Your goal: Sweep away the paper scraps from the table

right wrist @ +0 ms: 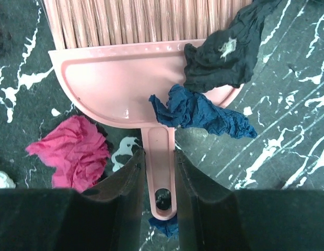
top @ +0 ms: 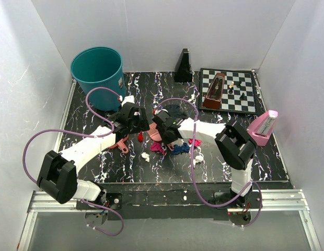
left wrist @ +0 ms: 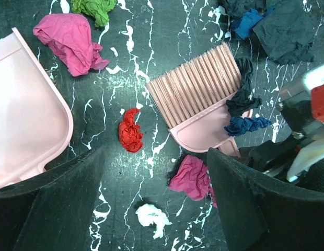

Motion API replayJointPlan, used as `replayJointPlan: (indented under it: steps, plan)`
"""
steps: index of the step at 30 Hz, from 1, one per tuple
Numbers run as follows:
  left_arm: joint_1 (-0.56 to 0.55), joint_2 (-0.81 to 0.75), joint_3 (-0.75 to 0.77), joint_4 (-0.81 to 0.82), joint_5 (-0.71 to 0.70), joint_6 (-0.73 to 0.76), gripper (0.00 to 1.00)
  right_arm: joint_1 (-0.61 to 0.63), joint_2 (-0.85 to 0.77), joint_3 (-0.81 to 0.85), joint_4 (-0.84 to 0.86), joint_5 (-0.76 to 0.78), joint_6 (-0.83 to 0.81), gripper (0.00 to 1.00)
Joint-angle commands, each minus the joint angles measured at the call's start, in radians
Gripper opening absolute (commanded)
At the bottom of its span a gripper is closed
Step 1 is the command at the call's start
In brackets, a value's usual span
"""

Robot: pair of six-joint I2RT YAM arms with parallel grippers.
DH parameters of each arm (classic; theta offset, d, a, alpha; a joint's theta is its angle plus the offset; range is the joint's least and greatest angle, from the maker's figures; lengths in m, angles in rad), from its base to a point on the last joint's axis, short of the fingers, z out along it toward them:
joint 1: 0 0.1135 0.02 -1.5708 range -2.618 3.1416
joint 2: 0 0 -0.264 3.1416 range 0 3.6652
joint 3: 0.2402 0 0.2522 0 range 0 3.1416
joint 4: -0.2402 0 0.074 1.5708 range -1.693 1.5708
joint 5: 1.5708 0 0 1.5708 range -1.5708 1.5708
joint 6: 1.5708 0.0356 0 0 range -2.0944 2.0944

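Paper scraps lie mid-table (top: 167, 107): red (top: 140, 137), white (top: 145, 156), magenta (top: 158, 148) and dark blue (top: 178, 149). My right gripper (right wrist: 160, 157) is shut on the handle of a pink brush (right wrist: 146, 73). A dark blue scrap (right wrist: 201, 112) and a black one (right wrist: 224, 52) lie on the brush, with a magenta scrap (right wrist: 73, 151) beside it. My left gripper (left wrist: 154, 157) is open and empty above a red scrap (left wrist: 130, 130), a white scrap (left wrist: 151, 217) and a magenta scrap (left wrist: 191, 178). The pink dustpan (left wrist: 26, 115) lies to its left.
A teal bin (top: 97, 68) stands at the back left. A chessboard (top: 228, 90) with small pieces and a brown metronome (top: 215, 91) is at the back right. A black metronome (top: 183, 67) and a pink one (top: 263, 128) stand nearby. White walls surround the table.
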Motion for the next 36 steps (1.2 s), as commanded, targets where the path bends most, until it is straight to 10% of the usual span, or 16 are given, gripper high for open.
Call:
replayJointPlan:
  steps: [1, 17, 28, 36]
  plan:
    - [0.002, -0.011, 0.028, -0.015, 0.036, 0.012, 0.79, 0.003, -0.088, 0.081, -0.099, -0.03, -0.069, 0.27]
    - [0.006, -0.313, -0.021, -0.124, 0.041, -0.057, 0.8, -0.079, -0.18, 0.141, -0.179, -0.475, -0.003, 0.27]
    - [0.008, -0.331, -0.143, -0.016, 0.097, 0.035, 0.98, -0.178, -0.182, 0.101, -0.127, -0.69, 0.043, 0.26]
    - [0.013, -0.207, 0.033, -0.231, 0.14, -0.395, 0.98, -0.183, -0.199, 0.135, -0.188, -0.603, -0.018, 0.26]
